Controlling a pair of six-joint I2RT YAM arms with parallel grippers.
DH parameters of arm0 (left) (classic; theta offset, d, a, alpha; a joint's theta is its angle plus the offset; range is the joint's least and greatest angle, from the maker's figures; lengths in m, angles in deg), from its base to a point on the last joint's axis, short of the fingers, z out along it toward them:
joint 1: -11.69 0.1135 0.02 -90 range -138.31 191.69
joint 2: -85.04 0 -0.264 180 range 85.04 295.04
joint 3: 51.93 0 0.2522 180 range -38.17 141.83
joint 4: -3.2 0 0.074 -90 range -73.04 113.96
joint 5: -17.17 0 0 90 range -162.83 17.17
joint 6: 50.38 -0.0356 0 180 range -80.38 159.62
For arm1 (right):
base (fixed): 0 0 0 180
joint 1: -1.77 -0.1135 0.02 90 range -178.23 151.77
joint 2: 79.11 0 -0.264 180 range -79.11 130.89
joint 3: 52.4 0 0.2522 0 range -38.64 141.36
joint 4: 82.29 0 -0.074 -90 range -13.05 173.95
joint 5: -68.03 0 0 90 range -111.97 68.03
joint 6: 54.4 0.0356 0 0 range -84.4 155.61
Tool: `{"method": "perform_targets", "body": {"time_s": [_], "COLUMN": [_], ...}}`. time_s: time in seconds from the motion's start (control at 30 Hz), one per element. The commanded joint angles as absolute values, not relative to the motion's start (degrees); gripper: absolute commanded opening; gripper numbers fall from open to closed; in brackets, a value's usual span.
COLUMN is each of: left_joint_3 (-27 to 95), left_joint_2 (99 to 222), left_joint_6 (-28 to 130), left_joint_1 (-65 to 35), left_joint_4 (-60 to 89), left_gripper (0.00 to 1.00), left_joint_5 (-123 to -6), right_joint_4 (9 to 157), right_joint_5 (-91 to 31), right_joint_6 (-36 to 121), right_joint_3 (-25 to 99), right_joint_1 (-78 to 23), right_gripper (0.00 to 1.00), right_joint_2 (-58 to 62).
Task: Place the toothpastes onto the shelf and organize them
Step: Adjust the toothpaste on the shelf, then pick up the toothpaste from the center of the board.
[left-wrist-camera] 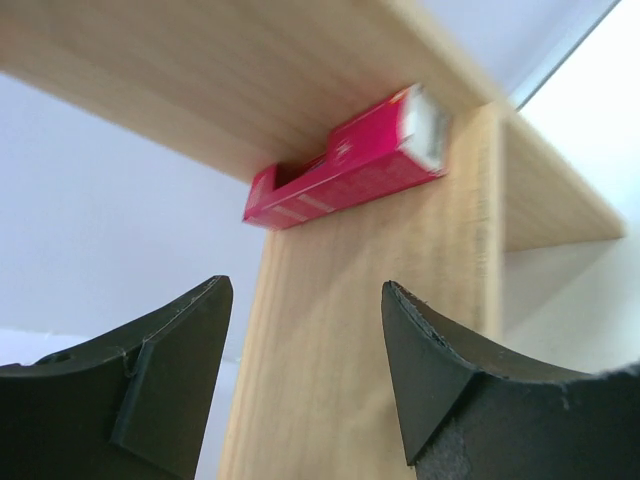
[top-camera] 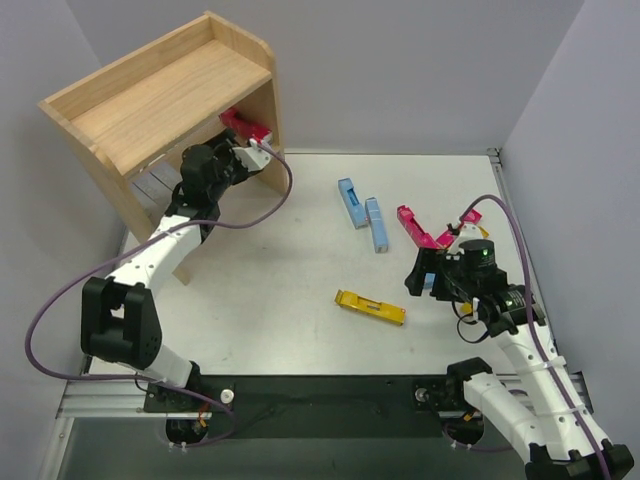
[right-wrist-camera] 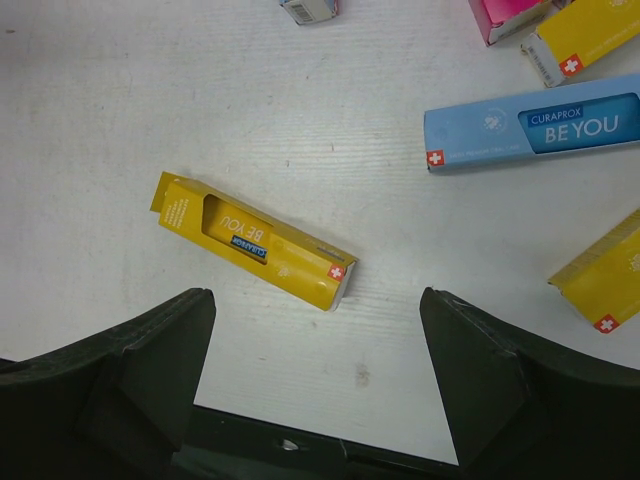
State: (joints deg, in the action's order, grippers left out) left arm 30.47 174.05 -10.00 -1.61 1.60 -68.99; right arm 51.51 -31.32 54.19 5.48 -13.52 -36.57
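The wooden shelf (top-camera: 160,95) stands at the back left. A magenta carton (top-camera: 243,124) leans in its lower tier against the right side panel; in the left wrist view this magenta carton (left-wrist-camera: 350,160) lies on the lower board. Grey cartons (top-camera: 155,182) lie on the lower tier. My left gripper (top-camera: 250,157) is open and empty just below the magenta carton, and it also shows in the left wrist view (left-wrist-camera: 305,300). My right gripper (top-camera: 418,276) is open and empty above the table, right of a yellow carton (top-camera: 370,306). In the right wrist view the right gripper (right-wrist-camera: 315,310) hovers just short of that yellow carton (right-wrist-camera: 255,242).
Two light blue cartons (top-camera: 352,202) (top-camera: 376,223) lie mid-table. Magenta cartons (top-camera: 420,228) lie near the right arm. The right wrist view shows a light blue carton (right-wrist-camera: 535,125), two more yellow cartons (right-wrist-camera: 600,285) (right-wrist-camera: 590,35) and a magenta end (right-wrist-camera: 505,15). Walls close in at the right and back.
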Motion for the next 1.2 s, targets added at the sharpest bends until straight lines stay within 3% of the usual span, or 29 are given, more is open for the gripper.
{"method": "perform_targets", "body": {"time_s": [0.0, 0.2, 0.37, 0.53, 0.7, 0.93, 1.17], "left_joint_3": [28.72, 27.58, 24.07, 14.40, 3.78, -4.41, -6.35], "left_joint_2": [169.33, 164.59, 158.01, 150.53, 140.51, 131.71, 127.58], "left_joint_6": [-8.01, 0.06, 20.78, 35.48, 45.22, 47.45, 49.37], "left_joint_1": [-5.35, -10.71, -16.94, -22.31, -25.22, -25.93, -26.19], "left_joint_4": [1.92, 4.47, 4.83, 3.95, 3.42, 8.51, 14.40], "left_gripper": [0.72, 0.72, 0.72, 0.72, 0.80, 0.90, 0.91], "left_joint_5": [-66.06, -67.55, -67.82, -66.68, -66.15, -70.36, -74.32], "right_joint_4": [50.20, 50.03, 50.72, 52.83, 53.98, 54.60, 54.42], "right_joint_5": [-29.09, -25.32, -22.15, -22.15, -28.46, -36.73, -39.38], "right_joint_6": [54.42, 52.04, 51.07, 47.21, 43.96, 37.11, 33.93], "right_joint_3": [8.73, 13.83, 20.85, 26.84, 34.12, 44.85, 54.87], "right_joint_1": [-13.00, -12.65, -10.89, -7.82, -1.41, 0.89, 0.72], "right_gripper": [0.87, 0.87, 0.87, 0.87, 0.86, 0.85, 0.80], "right_joint_2": [-35.61, -29.64, -19.45, -8.81, 1.45, 17.11, 32.39]}}
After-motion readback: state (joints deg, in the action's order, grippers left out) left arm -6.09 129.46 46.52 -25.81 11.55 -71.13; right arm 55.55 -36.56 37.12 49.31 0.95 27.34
